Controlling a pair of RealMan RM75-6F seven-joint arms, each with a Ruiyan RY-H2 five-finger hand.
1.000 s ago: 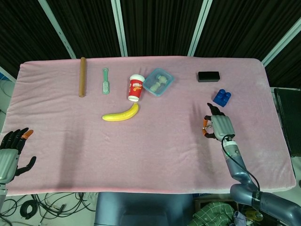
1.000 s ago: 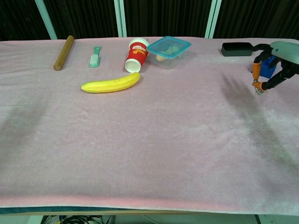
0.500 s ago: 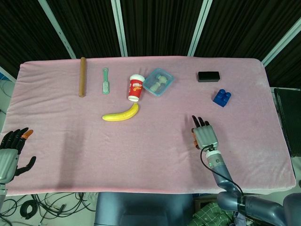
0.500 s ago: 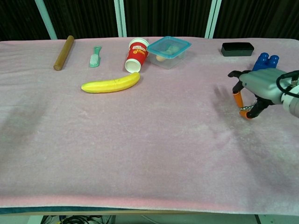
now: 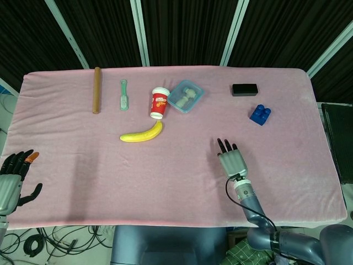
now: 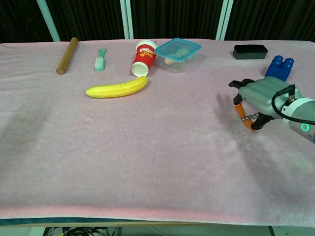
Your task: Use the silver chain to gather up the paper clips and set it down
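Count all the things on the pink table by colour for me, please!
Yellow: 1, banana
Brown: 1, stick
Green: 1, brush
Red: 1, cup
Blue: 2, lidded box, toy brick
Black: 1, case
Total: 7

Our right hand (image 6: pixel 256 101) has carried the chain (image 6: pixel 252 117) leftward from beside the blue block (image 6: pixel 279 67) toward the table's middle.

Silver chain (image 6: pixel 252 117) mostly hidden within right hand (image 6: pixel 257 101), left hand (image 5: pixel 12 179) edge-cropped
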